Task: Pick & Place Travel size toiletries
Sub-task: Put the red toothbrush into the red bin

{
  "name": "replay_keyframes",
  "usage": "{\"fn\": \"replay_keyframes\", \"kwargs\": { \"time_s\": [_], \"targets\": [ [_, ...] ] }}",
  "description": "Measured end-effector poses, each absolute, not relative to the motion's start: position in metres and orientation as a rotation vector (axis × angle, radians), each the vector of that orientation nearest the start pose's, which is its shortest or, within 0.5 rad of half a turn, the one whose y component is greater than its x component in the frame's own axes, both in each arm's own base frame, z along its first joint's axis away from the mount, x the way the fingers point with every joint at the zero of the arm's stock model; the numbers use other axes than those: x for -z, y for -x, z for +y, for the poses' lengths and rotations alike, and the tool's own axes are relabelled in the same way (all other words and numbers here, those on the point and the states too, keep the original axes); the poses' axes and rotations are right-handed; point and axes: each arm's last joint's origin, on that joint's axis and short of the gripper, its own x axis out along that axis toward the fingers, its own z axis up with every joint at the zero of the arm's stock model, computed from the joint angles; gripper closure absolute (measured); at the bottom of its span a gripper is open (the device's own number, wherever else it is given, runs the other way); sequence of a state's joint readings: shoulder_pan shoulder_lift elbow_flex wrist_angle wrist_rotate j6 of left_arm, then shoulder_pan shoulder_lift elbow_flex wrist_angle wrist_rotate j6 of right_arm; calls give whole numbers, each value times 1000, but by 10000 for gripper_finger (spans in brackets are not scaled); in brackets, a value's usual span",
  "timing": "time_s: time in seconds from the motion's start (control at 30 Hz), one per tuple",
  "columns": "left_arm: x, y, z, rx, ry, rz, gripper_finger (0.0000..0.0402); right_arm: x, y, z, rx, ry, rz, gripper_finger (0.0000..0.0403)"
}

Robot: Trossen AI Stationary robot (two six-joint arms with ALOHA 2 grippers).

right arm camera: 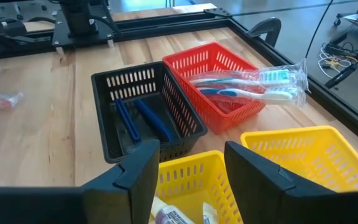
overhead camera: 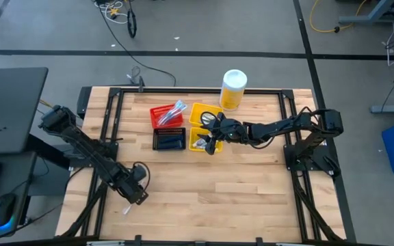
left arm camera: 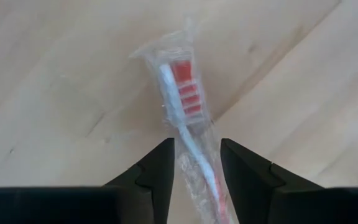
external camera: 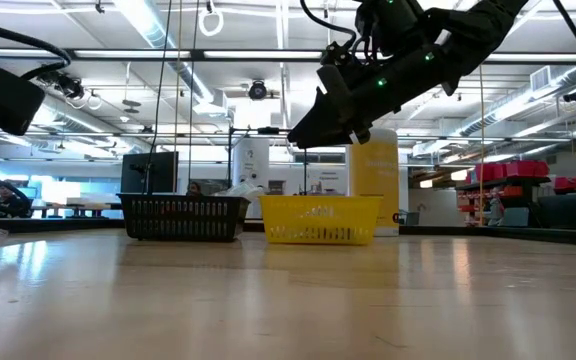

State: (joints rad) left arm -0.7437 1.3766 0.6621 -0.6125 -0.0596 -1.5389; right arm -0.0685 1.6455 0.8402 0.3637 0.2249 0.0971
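Observation:
A red-and-white toothbrush [left arm camera: 182, 93] in a clear wrapper lies flat on the wood near the table's near-left corner [overhead camera: 126, 209]. My left gripper [left arm camera: 197, 165] is open and low over it, one finger on each side of the handle. My right gripper [right arm camera: 188, 165] is open and empty, hovering above the nearer yellow bin [right arm camera: 185, 177], where small white tubes [right arm camera: 173, 216] lie. The black bin [right arm camera: 142, 121] holds dark blue razors. The red bin [right arm camera: 229, 81] holds wrapped toothbrushes [right arm camera: 253, 87] whose heads stick out over its rim. My left gripper comes from above with its fingers across the toothbrush's handle [left arm camera: 194, 155], which lies on the table. The wrapper fills most of the gap, and I cannot tell whether either finger touches it.
A second yellow bin [right arm camera: 309, 155] sits beside the first. A tall yellow bottle with a white cap [overhead camera: 232, 89] stands at the table's far edge behind the bins. A black frame [overhead camera: 183, 91] runs round the table. Bare wood [overhead camera: 217, 191] lies between the bins and the near edge.

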Motion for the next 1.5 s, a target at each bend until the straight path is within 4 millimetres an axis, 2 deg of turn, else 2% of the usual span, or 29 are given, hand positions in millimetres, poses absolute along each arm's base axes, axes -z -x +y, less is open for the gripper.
{"fn": "replay_keyframes", "kwargs": {
  "time_s": [0.23, 0.5, 1.17, 1.37, 1.5],
  "targets": [
    [-156, -163, -146, -406, 692, 1289, 223, -191, -338, -30, 308, -60, 427, 211],
    [-155, -158, -141, -461, 642, 1328, 192, -191, -338, -30, 308, -60, 428, 210],
    [-154, -161, -141, -464, 636, 1245, 191, -191, -338, -29, 305, -61, 428, 216],
    [-139, -161, -144, -480, 568, 1348, 191, -190, -338, -30, 306, -61, 428, 213],
    [-134, -163, -145, -483, 534, 1356, 191, -190, -338, -29, 307, -60, 429, 210]
  ]
}}
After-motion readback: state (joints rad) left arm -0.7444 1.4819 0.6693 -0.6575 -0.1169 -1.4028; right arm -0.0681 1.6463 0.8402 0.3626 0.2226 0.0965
